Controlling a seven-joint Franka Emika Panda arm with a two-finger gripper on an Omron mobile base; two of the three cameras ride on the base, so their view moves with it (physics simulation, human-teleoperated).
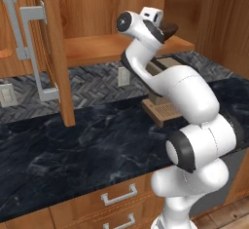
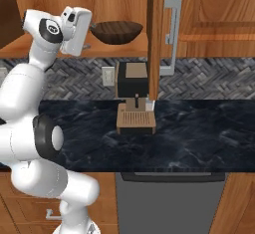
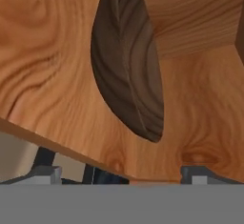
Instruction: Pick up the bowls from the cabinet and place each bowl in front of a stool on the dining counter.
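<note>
A dark brown wood-grained bowl (image 2: 116, 31) sits upright on the wooden shelf (image 2: 130, 50) of the open cabinet (image 1: 92, 9). My gripper (image 2: 88, 31) is level with the shelf, just left of the bowl, and points at its side. In the hand view the bowl (image 3: 126, 70) lies close ahead, rolled sideways, and the fingertips (image 3: 45, 173) stand wide apart with nothing between them. From the left base view my hand (image 1: 151, 17) covers most of the bowl (image 1: 170, 28). The stool and the dining counter are out of view.
The cabinet doors (image 1: 53, 52) (image 2: 155, 39) hang open on both sides of the shelf, with grey bar handles (image 2: 172, 29). A coffee machine (image 2: 132, 96) stands on the black marble worktop (image 1: 73, 145) under the shelf. Drawers (image 1: 119, 194) lie below.
</note>
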